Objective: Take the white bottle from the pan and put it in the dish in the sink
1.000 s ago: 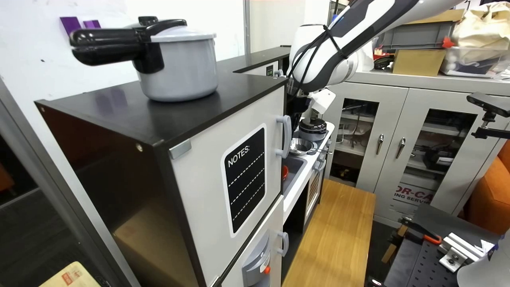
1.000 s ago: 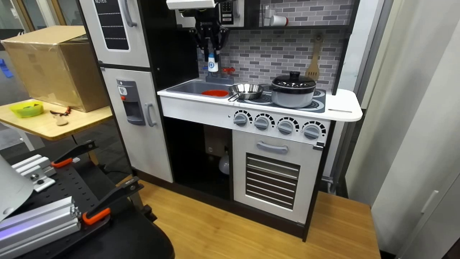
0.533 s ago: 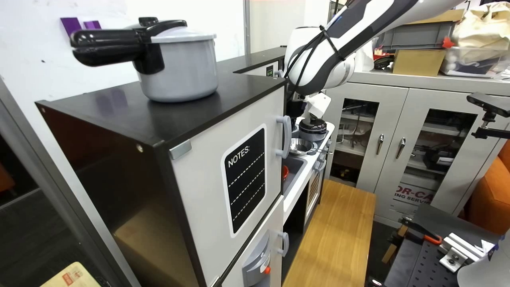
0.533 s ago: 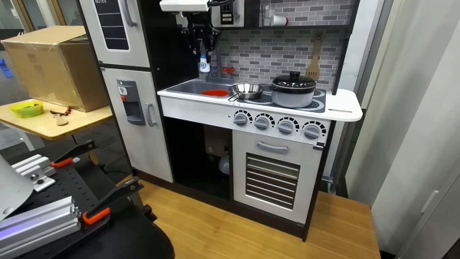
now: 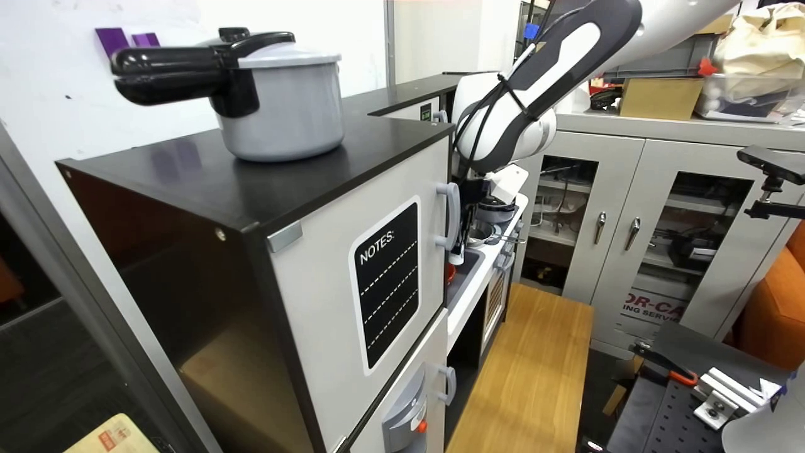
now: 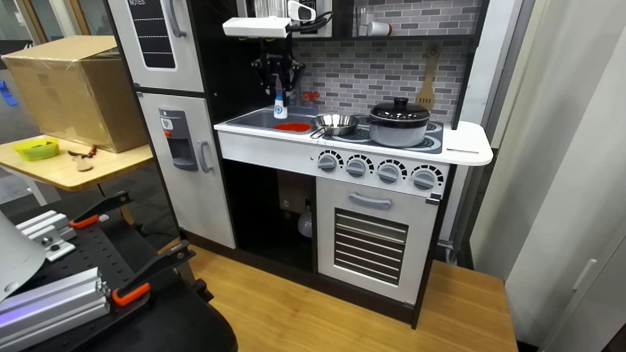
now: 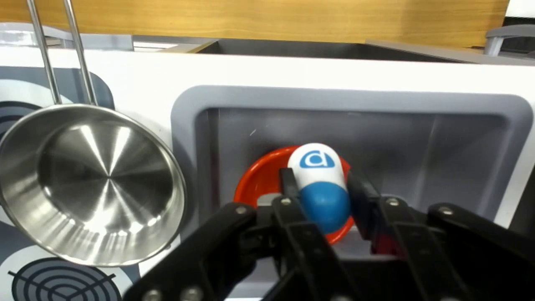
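The white bottle (image 7: 316, 167) has a blue cap and a blue logo. My gripper (image 7: 321, 186) is shut on it, one finger on each side. In an exterior view the bottle (image 6: 280, 108) hangs upright, cap up, below the gripper (image 6: 279, 94). The dish is a round red-orange bowl (image 7: 259, 179) in the grey sink (image 7: 355, 99). From the wrist the bottle overlaps the dish; in an exterior view it appears above and slightly left of the dish (image 6: 293, 126). The pan is a shiny steel pan (image 7: 104, 184) beside the sink, empty.
A grey pot with a black lid (image 6: 398, 128) stands on the stove. The faucet with red handles (image 6: 311, 96) is behind the sink. The tall fridge unit (image 6: 227, 63) borders the sink and carries a large light-grey pot (image 5: 283, 107).
My gripper, holding the bottle, has moved toward the fridge side and then down, bringing the bottle lower over the sink. The pan, dish and pots have not moved.
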Motion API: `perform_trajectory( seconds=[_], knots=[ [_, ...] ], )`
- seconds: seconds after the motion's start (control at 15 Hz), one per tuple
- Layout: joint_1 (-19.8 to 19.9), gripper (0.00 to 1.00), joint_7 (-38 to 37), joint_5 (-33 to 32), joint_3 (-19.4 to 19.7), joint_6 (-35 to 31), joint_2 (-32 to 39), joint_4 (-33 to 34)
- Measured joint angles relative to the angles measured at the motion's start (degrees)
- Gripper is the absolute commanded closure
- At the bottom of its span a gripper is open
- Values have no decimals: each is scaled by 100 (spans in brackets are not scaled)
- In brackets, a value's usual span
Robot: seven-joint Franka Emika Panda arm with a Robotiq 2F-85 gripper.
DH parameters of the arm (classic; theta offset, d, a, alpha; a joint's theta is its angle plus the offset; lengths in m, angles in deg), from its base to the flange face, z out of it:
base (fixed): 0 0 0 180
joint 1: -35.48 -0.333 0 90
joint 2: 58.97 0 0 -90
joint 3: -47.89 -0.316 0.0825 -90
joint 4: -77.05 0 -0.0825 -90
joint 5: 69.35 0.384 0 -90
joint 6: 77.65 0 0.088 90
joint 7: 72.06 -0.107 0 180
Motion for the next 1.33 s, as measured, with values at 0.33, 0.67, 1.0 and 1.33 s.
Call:
perform_trajectory(
  seconds=[0.33, 0.67, 1.0, 1.33],
  knots=[
    [6, 87, -195, -6, 49, -1, 267, 183],
    [18, 88, -385, -7, 79, -16, 588, 495],
    [35, 88, -470, -10, 116, -23, 891, 802],
    [33, 88, -562, -9, 107, -21, 891, 806]
  ],
)
